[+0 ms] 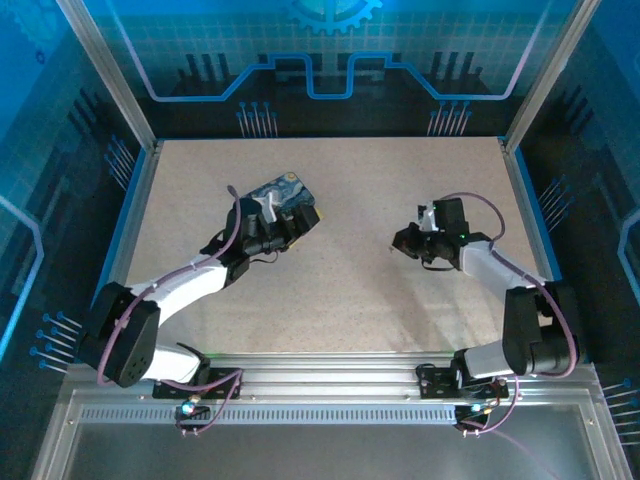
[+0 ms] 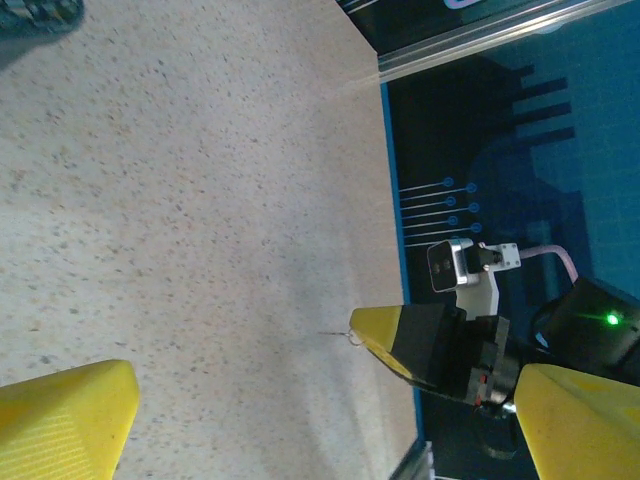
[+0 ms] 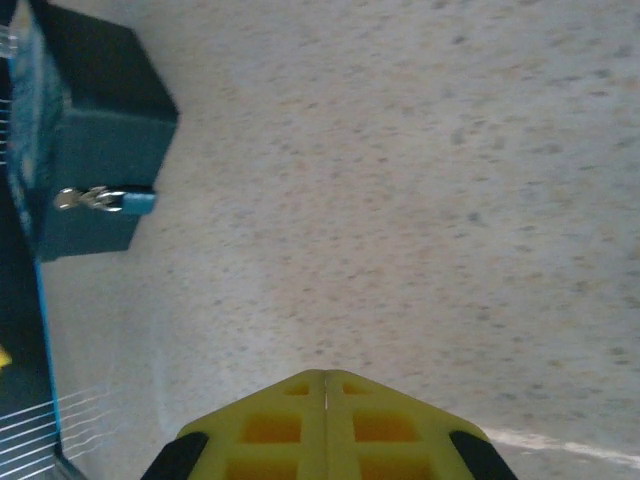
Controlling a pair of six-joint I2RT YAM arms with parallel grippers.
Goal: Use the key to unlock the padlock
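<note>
Padlock (image 3: 88, 198) sits on side face of tin (image 3: 95, 130), silvery shackle showing; body too small to read, apparently not yet opened. Right gripper (image 3: 325, 388) clenched on key (image 2: 340, 334), a thin sliver projecting from its tips, well apart from lock. Left gripper (image 2: 320, 420) released, fingers spread wide, nothing between them, close by tin. Step judged: bringing key to lock. Next move calls for fine alignment of sliver with keyway; tin likely needs steadying. Tin lid appears closed; contents cannot be told.
</note>
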